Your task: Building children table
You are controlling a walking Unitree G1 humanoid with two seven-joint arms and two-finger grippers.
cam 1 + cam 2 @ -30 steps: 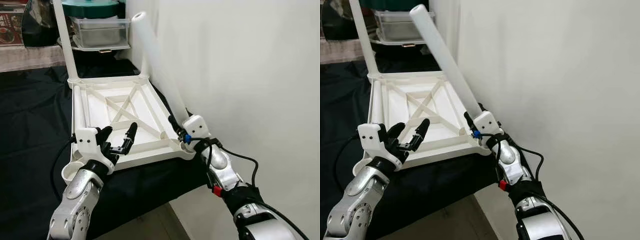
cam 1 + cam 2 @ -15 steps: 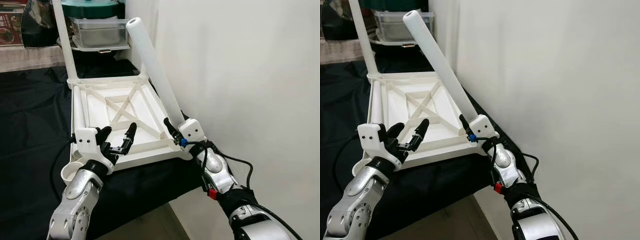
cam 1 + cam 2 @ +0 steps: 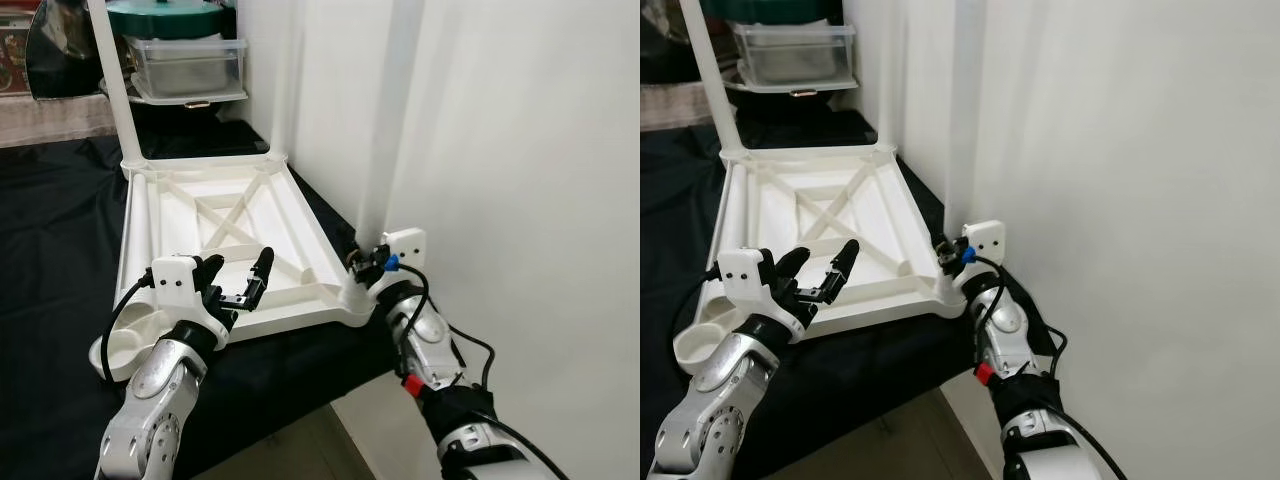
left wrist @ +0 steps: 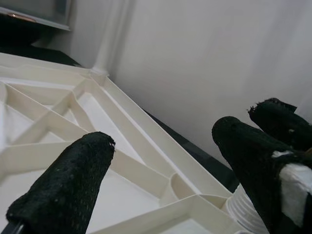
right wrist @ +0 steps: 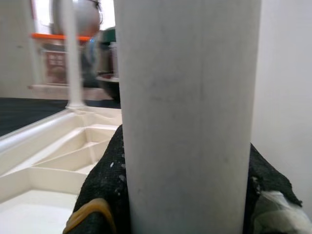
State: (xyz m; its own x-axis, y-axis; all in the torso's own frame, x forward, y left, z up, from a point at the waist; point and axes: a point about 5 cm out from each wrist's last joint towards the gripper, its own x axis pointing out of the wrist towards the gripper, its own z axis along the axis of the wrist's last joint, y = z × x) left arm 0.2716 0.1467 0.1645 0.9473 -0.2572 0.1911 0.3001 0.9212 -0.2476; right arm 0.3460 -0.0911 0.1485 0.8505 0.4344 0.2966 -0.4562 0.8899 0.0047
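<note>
The white table top [image 3: 290, 215] lies upside down on a black cloth, its ribbed underside facing up. Upright white legs stand in its far left corner [image 3: 108, 80] and far right corner [image 3: 283, 90]. My right gripper [image 3: 365, 265] is shut on a third white leg [image 3: 390, 110], holding it upright at the near right corner, close to the wall. In the right wrist view this leg [image 5: 187, 112] stands between the black fingers [image 5: 102, 195]. My left gripper [image 3: 238, 265] hovers open over the near edge of the top, holding nothing. The near left corner socket [image 3: 125, 345] holds no leg.
A white wall [image 3: 520, 180] runs close along the right side of the table top. A clear plastic bin [image 3: 188, 65] with a teal lid stands behind the far edge. The black cloth [image 3: 50, 230] spreads to the left; bare floor [image 3: 300, 455] shows near my feet.
My right gripper has swung the white leg from a slant over the top to upright at the near right corner. The view has shifted slightly. The left gripper has stayed put.
</note>
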